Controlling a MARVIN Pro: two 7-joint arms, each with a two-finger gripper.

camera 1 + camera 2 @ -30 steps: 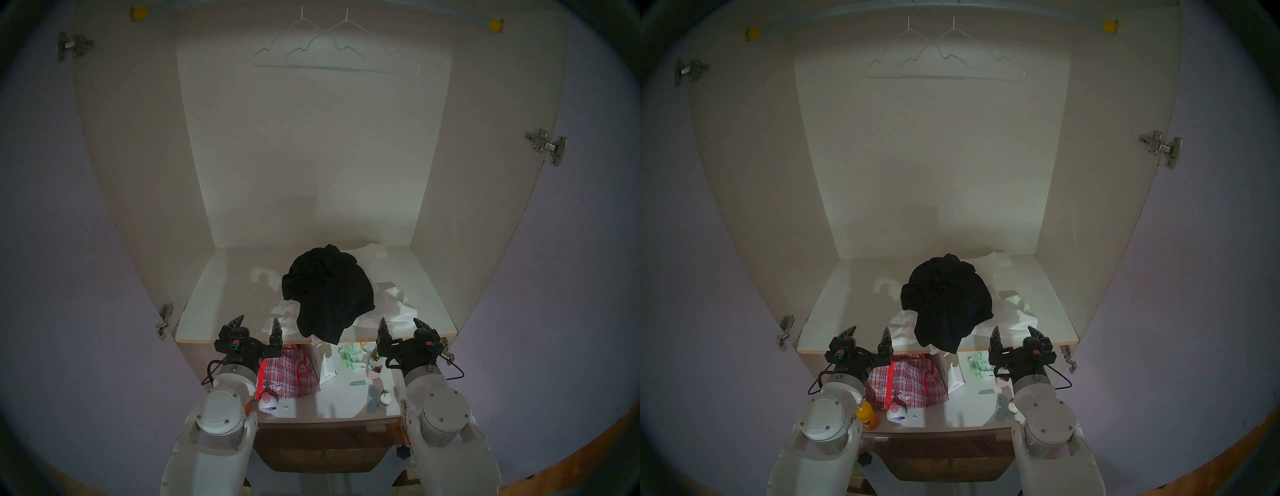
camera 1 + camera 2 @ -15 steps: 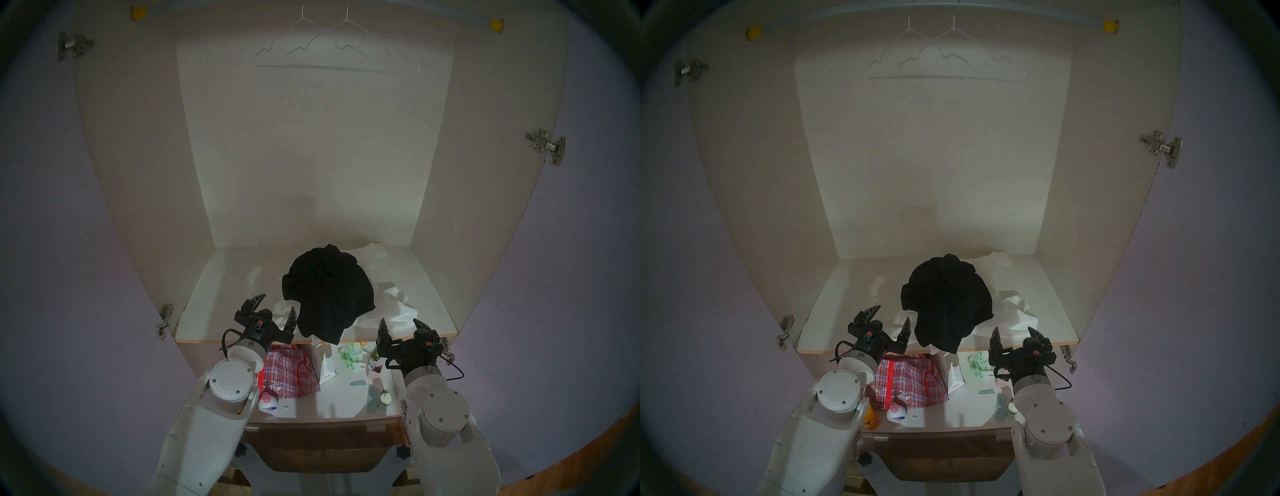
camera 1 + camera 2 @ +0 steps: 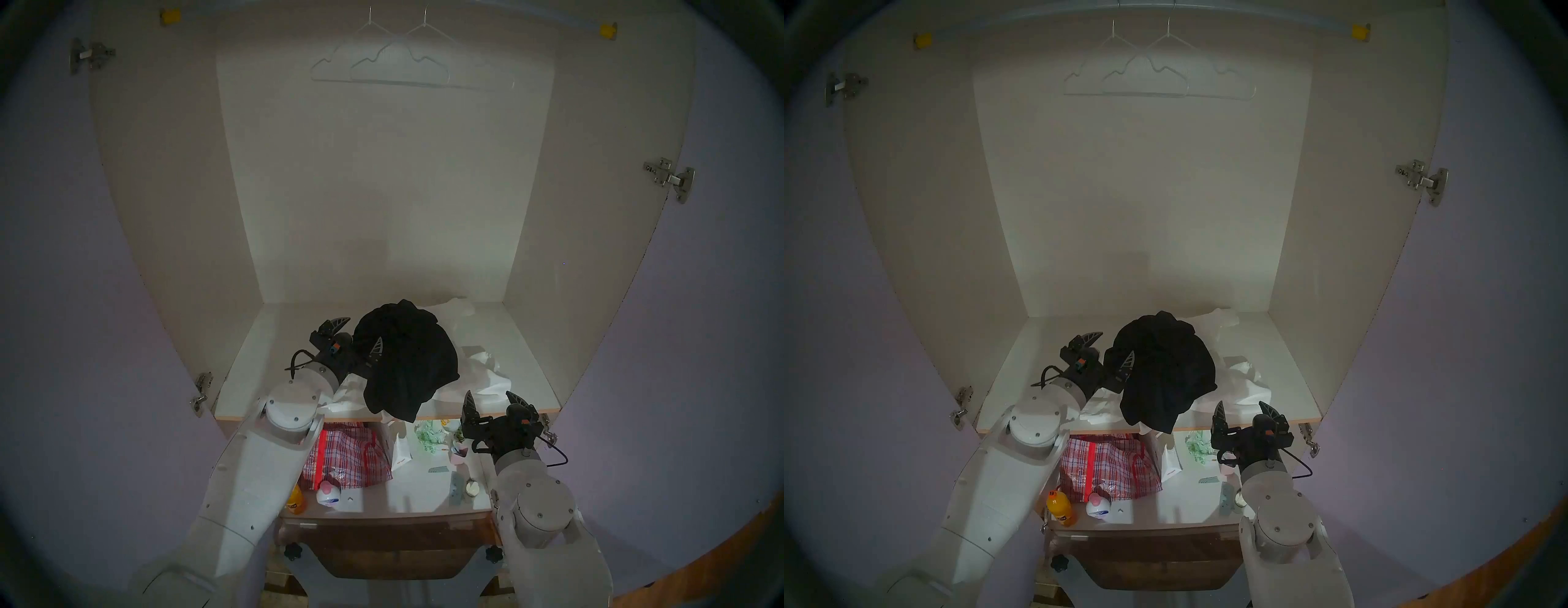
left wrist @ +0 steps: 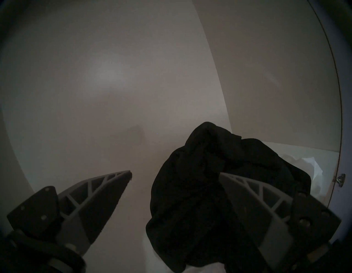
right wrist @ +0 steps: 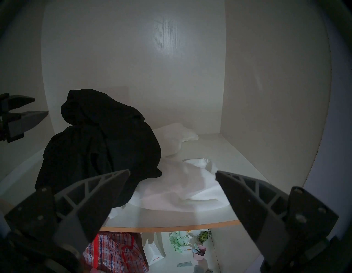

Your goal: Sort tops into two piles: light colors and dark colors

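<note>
Presently the black garment lies heaped on the white garments mid-shelf. The left gripper, jaws apart, sits at the heap's left flank. The right gripper, likewise spread, hovers at the shelf's near right edge, apart from the cloth.

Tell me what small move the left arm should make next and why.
Probably close the left claw on the black top: it is open at the heap's left edge, one finger against the cloth, which still lies on the white tops.
</note>
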